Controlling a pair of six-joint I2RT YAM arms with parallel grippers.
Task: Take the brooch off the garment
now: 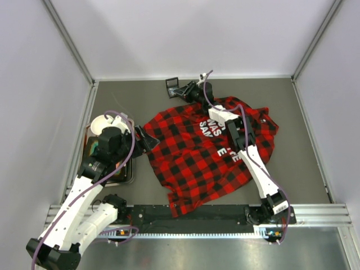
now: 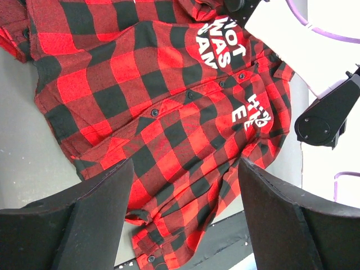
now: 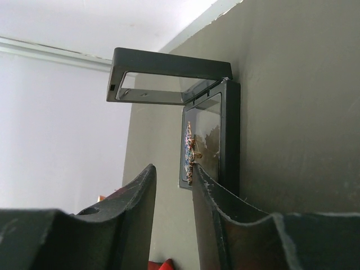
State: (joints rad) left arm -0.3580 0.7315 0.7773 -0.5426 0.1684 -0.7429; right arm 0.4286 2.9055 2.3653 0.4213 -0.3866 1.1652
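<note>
Grey table (image 1: 135, 101); the garment (image 2: 146, 107) reads "NOT WAS", possibly "SAVE" below.

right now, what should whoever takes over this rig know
Left gripper: open, empty, near the shirt.
Right gripper: jaws slightly apart, nothing between them, at the open box.
Brooch: in the box, off the shirt, just past the right fingertips.
Done: removal.
To do: probably back the right gripper away, maybe shut the lid.

The garment (image 1: 208, 147) lies spread flat; right gripper (image 1: 189, 91) at the black box (image 1: 172, 87) just beyond its far edge; left gripper (image 1: 144, 142) beside its left edge.
</note>
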